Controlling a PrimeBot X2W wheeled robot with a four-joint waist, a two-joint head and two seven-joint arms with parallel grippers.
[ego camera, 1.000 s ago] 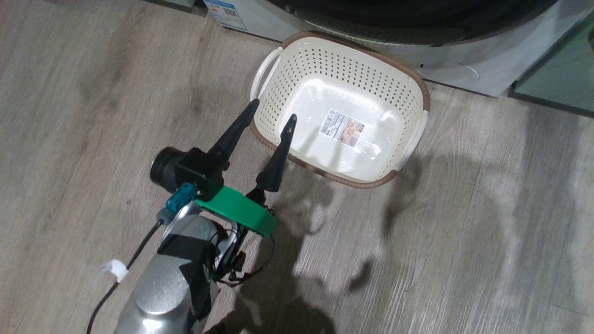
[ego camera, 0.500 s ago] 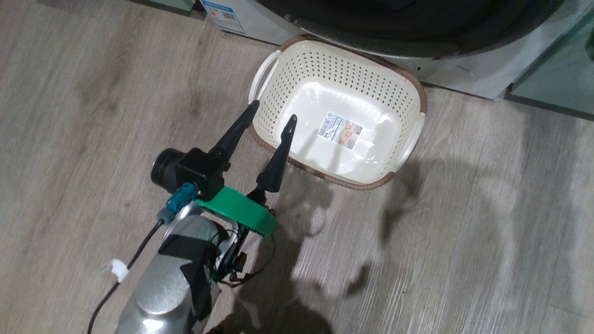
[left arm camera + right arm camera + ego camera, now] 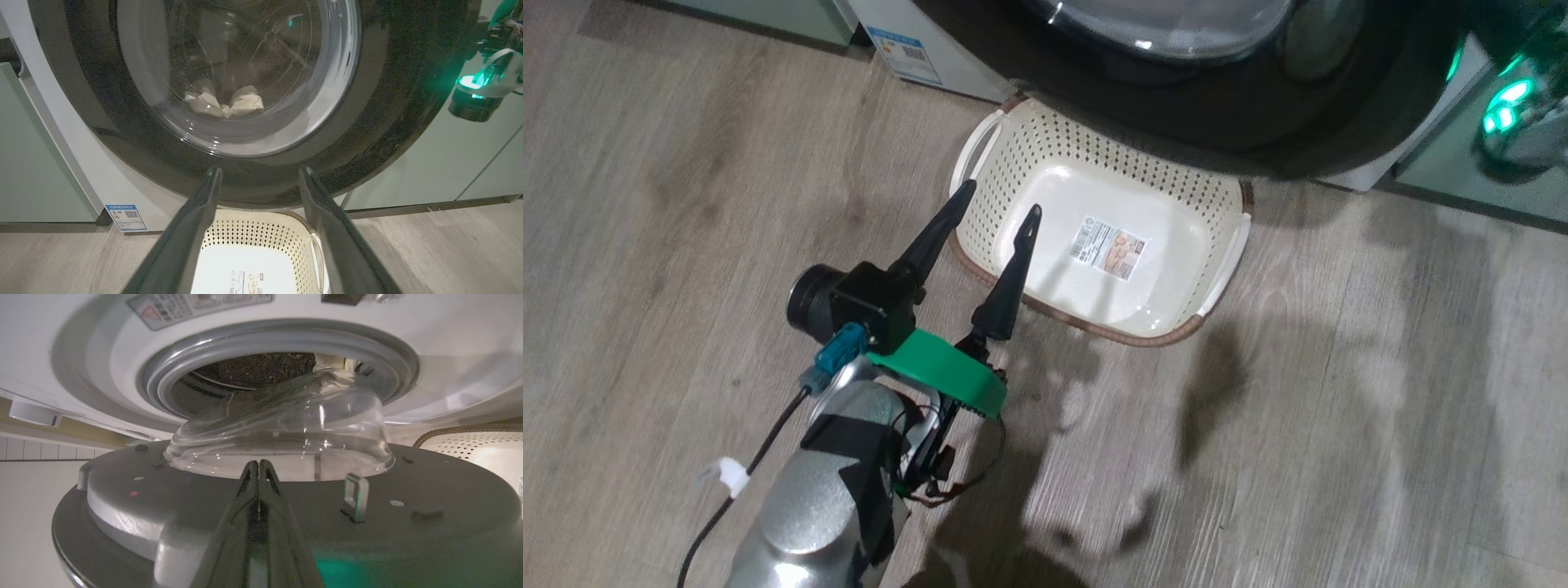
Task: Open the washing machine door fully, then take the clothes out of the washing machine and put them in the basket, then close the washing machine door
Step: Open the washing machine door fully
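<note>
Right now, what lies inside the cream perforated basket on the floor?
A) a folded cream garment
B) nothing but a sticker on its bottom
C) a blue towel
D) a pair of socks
B: the basket holds no garment, just the sticker on its bottom, while the cream clothes show through the glass of the washing machine door.

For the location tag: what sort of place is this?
Likely a home laundry corner: a white front-loading washing machine, a cream perforated plastic basket on wood-look flooring, pale green cabinets alongside.
</note>
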